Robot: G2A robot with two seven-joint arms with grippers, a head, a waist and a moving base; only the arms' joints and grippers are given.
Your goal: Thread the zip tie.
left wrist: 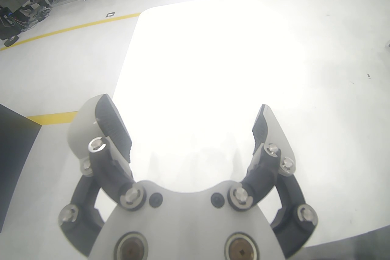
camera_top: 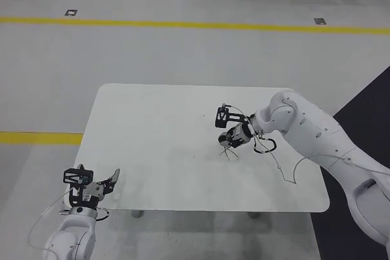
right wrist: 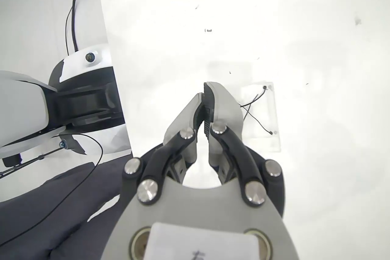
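Fingers on the left gripper are spread wide with nothing between them. It hangs over the near corner of the table, well apart from the work. Further in, the right gripper sits well up over mid-table, its fingers pressed together tip to tip. Zip tie is down below those tips: thin black strands lying on a clear plate on the table.

Progress, my read: early. No closed loop anywhere, and the tail isn't through a head as far as I can make out. Two small dark ends sit apart at opposite sides of the plate, and the strands cross between them. Left to do: get a firm hold on tail and head, line them up, push through, pull tight. Probably needs the left arm brought in, since it's far from the tie.

Hard to make out:
- One strand runs behind a right finger, so I can't say whether the tips pinch it or are just closed above it.
- Top view shows black strands fanning out under the right gripper, too thin to sort.
- Can't tell if this is one bent tie or two crossing.
- Head vs tail: too small to call.
- Plate edges are faint against the white table, and part of the plate is hidden behind the gripper.
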